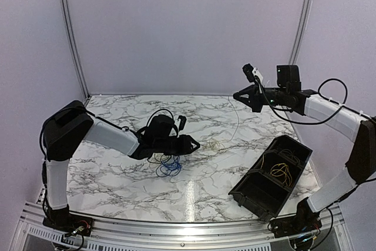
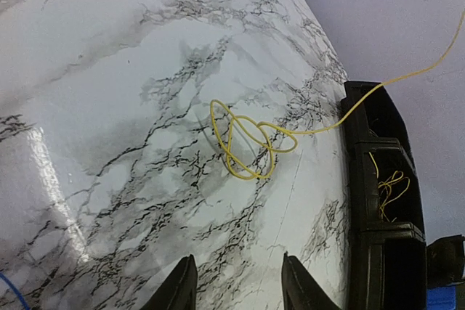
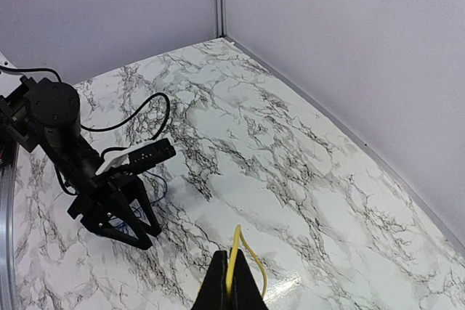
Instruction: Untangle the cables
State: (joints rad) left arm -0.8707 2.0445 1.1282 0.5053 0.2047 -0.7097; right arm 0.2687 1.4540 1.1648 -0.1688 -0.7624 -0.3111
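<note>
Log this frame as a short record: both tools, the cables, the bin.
left tool: open, empty, low over the table, beside the blue cable
right tool: raised, shut on the yellow cable
yellow cable: hangs from the right tool down to loose loops lying on the table
bin: right side of the table, black, with other yellow cables inside

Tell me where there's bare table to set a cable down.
Bare marble along the back wall, and at the front between the blue cable and the black bin. Crowded mid-table: left gripper, yellow cable coil, its strand rising to the right gripper.
</note>
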